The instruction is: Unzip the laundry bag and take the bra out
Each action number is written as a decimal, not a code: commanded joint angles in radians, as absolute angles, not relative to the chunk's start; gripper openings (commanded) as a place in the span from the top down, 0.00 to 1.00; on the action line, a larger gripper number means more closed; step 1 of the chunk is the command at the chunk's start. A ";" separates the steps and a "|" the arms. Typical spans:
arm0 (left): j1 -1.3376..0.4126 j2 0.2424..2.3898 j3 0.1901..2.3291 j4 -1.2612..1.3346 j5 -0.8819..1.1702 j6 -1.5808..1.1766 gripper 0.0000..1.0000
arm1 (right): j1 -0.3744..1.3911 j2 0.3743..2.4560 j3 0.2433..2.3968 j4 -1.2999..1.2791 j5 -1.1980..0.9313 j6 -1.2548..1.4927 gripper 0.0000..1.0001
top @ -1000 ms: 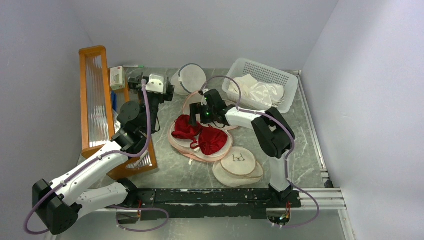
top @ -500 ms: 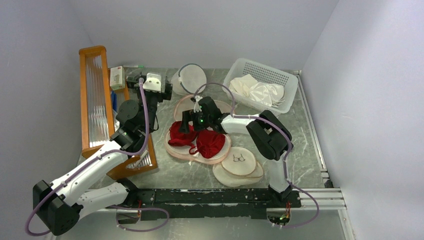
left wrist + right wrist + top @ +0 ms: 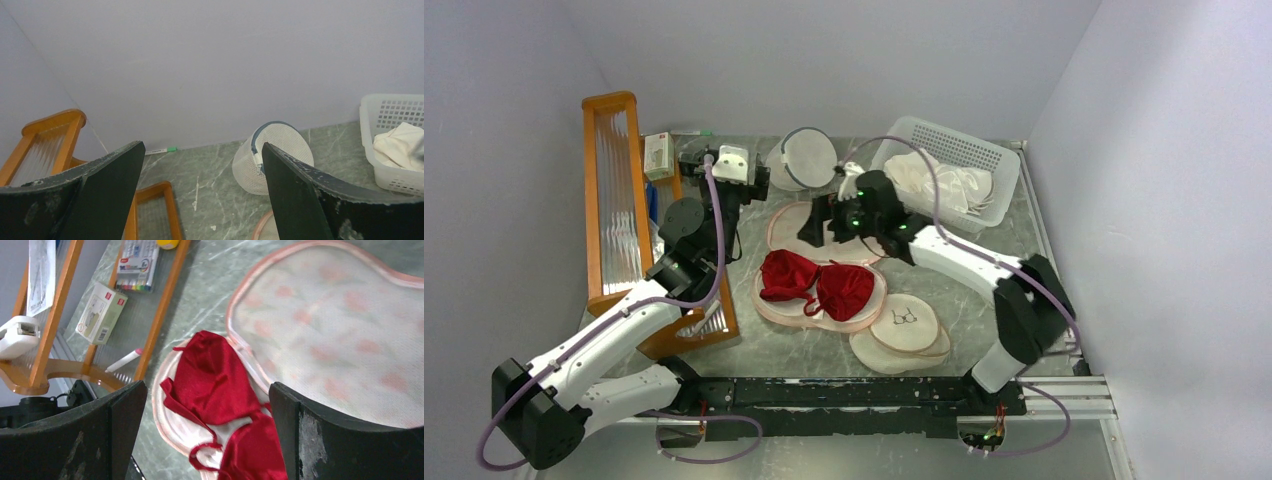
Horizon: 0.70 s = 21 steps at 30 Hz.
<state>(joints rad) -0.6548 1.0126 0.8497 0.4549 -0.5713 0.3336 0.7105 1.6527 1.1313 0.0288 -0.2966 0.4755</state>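
The peach laundry bag lies unzipped, its printed flap (image 3: 782, 225) (image 3: 325, 335) folded back and its pale lower half (image 3: 774, 305) spread on the table. The deep red bra (image 3: 819, 283) (image 3: 215, 385) rests on that lower half, both cups showing, a strap looped at its edge. My right gripper (image 3: 816, 228) (image 3: 207, 387) hovers open above the flap and the bra, holding nothing. Further left and back, my left gripper (image 3: 757, 185) (image 3: 202, 150) is open and empty, facing the rear wall.
A white mesh dome bag (image 3: 807, 157) (image 3: 275, 155) sits at the back. A white basket (image 3: 984, 150) (image 3: 395, 145) holds white cloth (image 3: 939, 180). Round cream pouches (image 3: 904, 325) lie in front of the bra. A wooden rack (image 3: 614, 200) lines the left side.
My right gripper has lifted off the bra and drawn back toward the rear, its elbow swinging right. The bra and the bag's lower half have shifted slightly left. The left arm has stayed put.
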 commanded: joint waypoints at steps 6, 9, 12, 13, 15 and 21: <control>-0.640 1.016 0.896 0.435 -0.528 0.301 0.01 | 0.476 1.362 0.836 -0.164 -0.334 0.459 0.23; -0.640 1.022 0.898 0.429 -0.518 0.296 0.01 | 0.434 1.314 0.770 -0.179 -0.363 0.443 0.34; -0.640 1.028 0.905 0.412 -0.510 0.290 0.01 | 0.395 1.302 0.724 -0.150 -0.417 0.463 0.39; -0.640 1.029 0.905 0.409 -0.509 0.290 0.01 | 0.388 1.306 0.714 -0.134 -0.436 0.470 0.39; -0.640 1.033 0.907 0.407 -0.513 0.292 0.01 | 0.387 1.320 0.709 -0.117 -0.451 0.473 0.45; -0.639 1.033 0.904 0.413 -0.518 0.296 0.01 | 0.385 1.371 0.695 -0.064 -0.479 0.494 0.59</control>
<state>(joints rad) -0.6487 1.0344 0.8722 0.4061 -0.5316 0.3061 0.3897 1.3487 0.7116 -0.1246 -0.4335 0.4786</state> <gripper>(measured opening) 0.990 0.418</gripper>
